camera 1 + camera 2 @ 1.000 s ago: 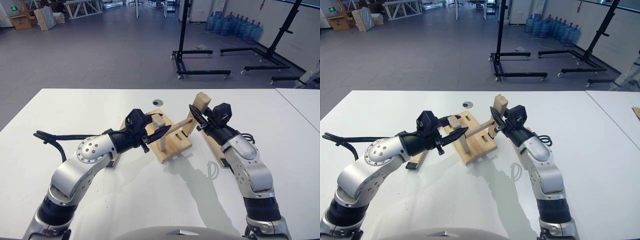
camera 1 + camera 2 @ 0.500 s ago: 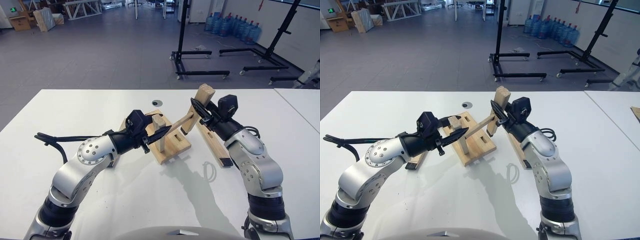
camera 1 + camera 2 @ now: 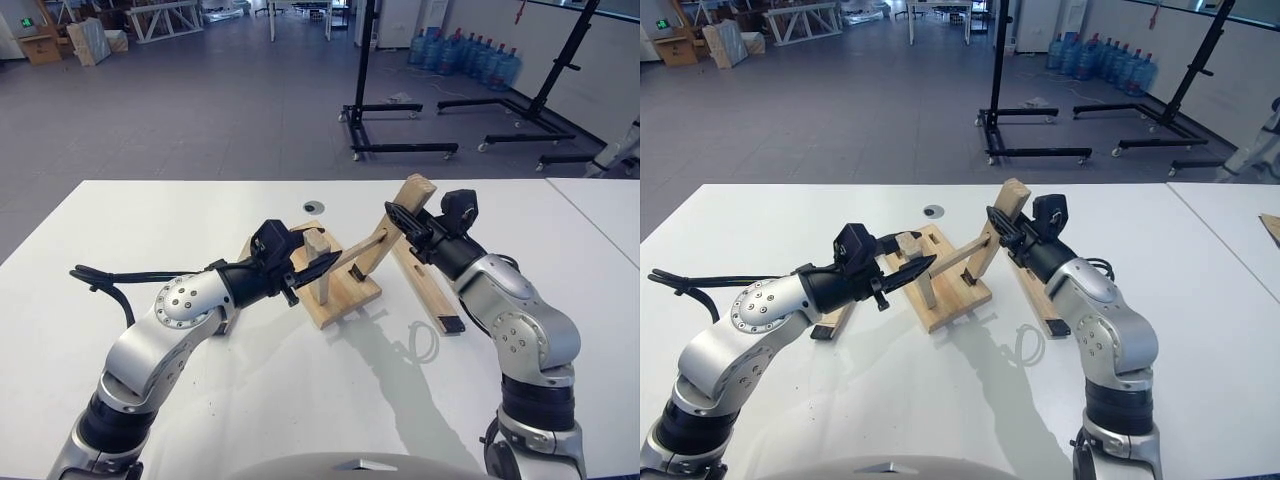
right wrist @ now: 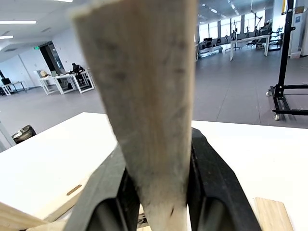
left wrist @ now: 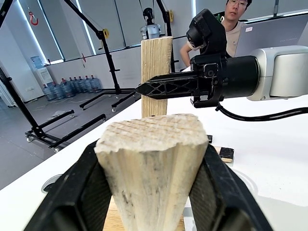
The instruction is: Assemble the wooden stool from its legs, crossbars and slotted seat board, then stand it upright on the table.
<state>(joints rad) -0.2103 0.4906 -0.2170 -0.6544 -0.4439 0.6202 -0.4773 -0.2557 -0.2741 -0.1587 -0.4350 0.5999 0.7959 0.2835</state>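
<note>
Now my left pincer [image 3: 322, 262] is clamped tight on an upright leg [image 5: 150, 159] standing on the slotted seat board [image 3: 345, 298], which lies flat mid-worktop [image 3: 180, 215]. My right pincer [image 3: 404, 224] is closed around a second leg [image 3: 416, 188], tilted, its lower end at a slot in the board. A crossbar [image 3: 362, 247] slants from it down toward the first leg. Another wooden piece [image 3: 428, 290] lies on the worktop beneath.

One slotted seat board [image 3: 345, 300], one crossbar [image 3: 365, 247], seemingly four legs [image 3: 320, 285] [image 3: 412, 195] [image 3: 432, 295] [image 3: 835, 320]
</note>
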